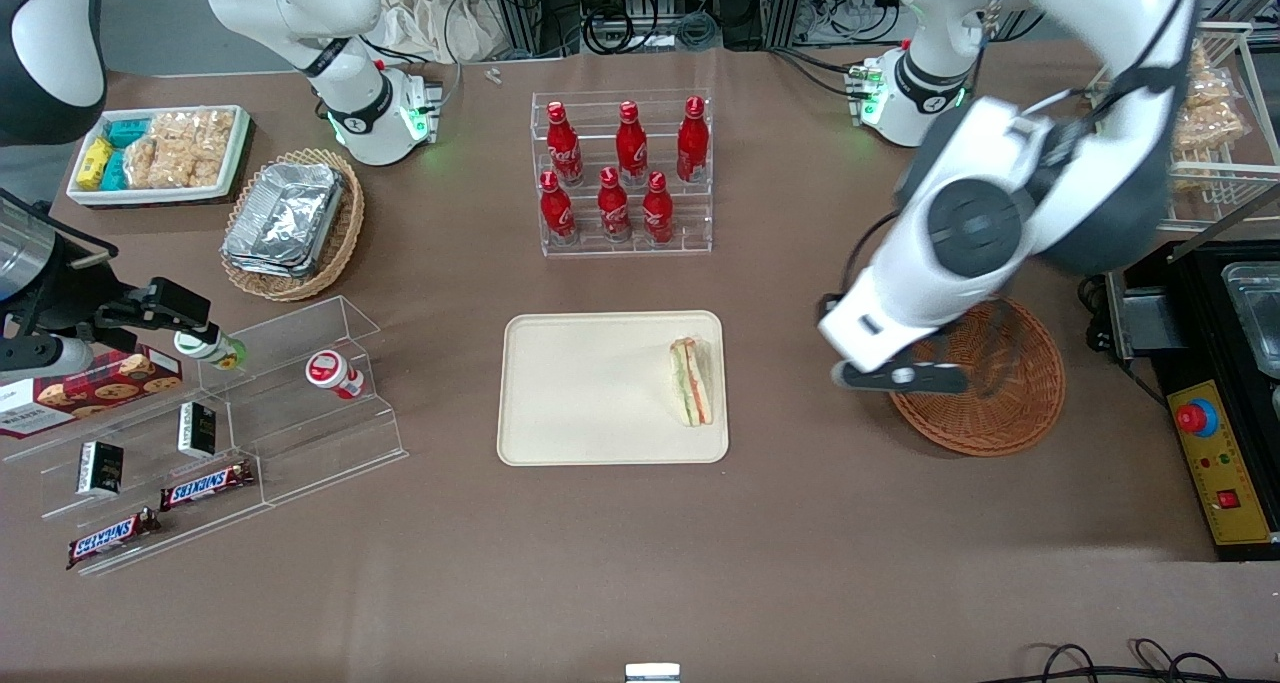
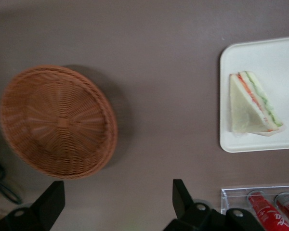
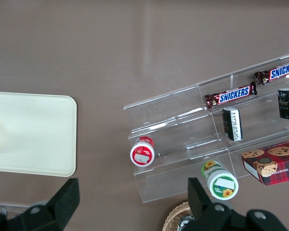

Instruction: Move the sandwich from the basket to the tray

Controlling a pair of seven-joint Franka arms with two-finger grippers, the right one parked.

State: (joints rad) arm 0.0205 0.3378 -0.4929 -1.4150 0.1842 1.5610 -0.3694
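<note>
The sandwich (image 1: 692, 382), a white bread wedge with orange-red and green filling, lies on the cream tray (image 1: 590, 393) at its edge toward the working arm; it also shows in the left wrist view (image 2: 253, 107) on the tray (image 2: 279, 57). The round reddish-brown wicker basket (image 1: 1000, 403) holds nothing and also shows in the left wrist view (image 2: 58, 122). My left gripper (image 1: 900, 375) hangs open and empty above the table, between the tray and the basket, at the basket's rim. Its fingers (image 2: 183, 197) stand wide apart over bare table.
A clear rack of red bottles (image 1: 625, 173) stands farther from the camera than the tray. A tan oval basket with foil trays (image 1: 290, 223), a white snack tub (image 1: 160, 153) and clear snack shelves (image 1: 220, 423) lie toward the parked arm's end. A control box (image 1: 1220, 463) sits beside the basket.
</note>
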